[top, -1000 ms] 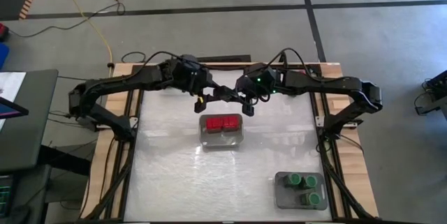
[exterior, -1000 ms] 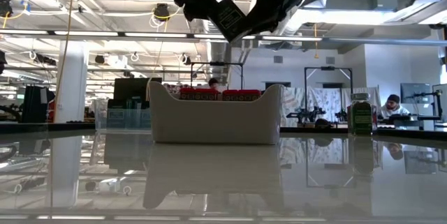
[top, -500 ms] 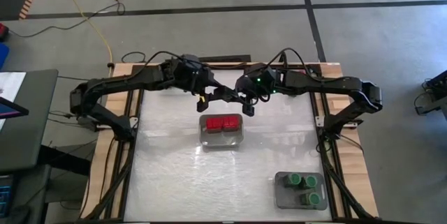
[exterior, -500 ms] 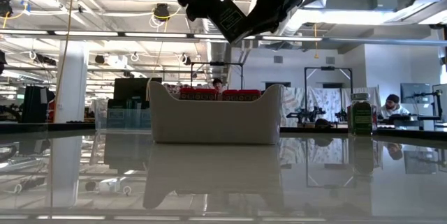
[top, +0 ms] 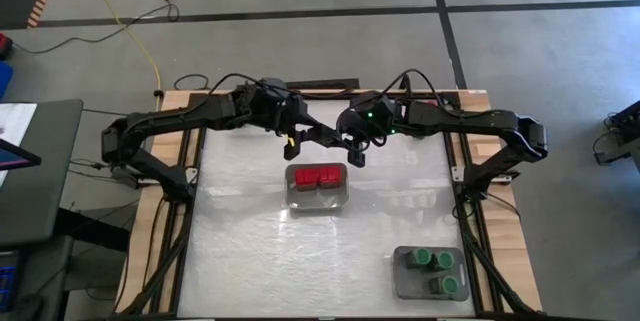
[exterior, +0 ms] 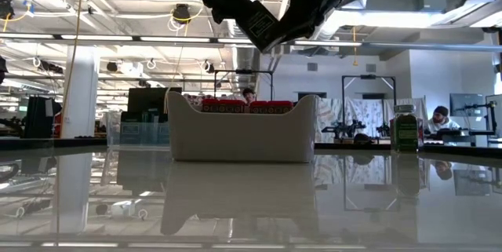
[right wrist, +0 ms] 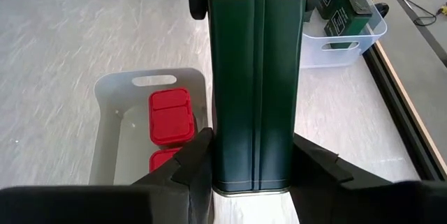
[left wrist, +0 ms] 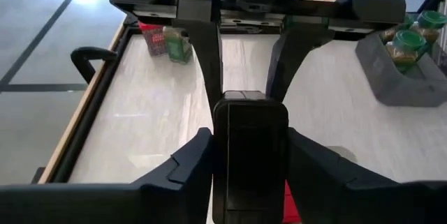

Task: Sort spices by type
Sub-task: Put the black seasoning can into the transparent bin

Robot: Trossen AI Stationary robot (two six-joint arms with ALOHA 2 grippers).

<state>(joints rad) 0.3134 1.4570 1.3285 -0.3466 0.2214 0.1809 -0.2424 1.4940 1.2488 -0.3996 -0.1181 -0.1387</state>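
A dark green boxy spice tin (right wrist: 257,77) hangs in the air over the table's far middle (top: 325,140), between my two grippers, which face each other. My left gripper (left wrist: 250,151) comes from the table's left and is shut on the tin's black-capped end (left wrist: 250,140). My right gripper (right wrist: 253,165) comes from the right and is shut on the other end. Below them, red square-capped spices (top: 317,175) lie in a grey tray (top: 316,201). Green round-capped jars (top: 432,259) stand in a tray (top: 402,283) at the near right. My left gripper pinches the tin's two sides (left wrist: 218,155) at its black-capped end between its two fingers. The fingers slant down from the table's left and point along the tin. The tin is lifted clear. My right gripper pinches the tin's two long sides (right wrist: 218,155) near its silver-rimmed end between its two fingers. The fingers slant down from the table's right and lie along the tin. The tin is clear of the table, over the tray of red spices.
A clear bin (right wrist: 349,46) with dark green tins (right wrist: 340,4) stands at the table's far left. A red spice (left wrist: 154,39) and a green one (left wrist: 179,44) stand loose on the table beyond my right arm. The wooden table edges (top: 180,161) frame the white top.
My left gripper's fingers have drawn in on the tin's end. Both arms have kept their place, and the tin hangs where it was.
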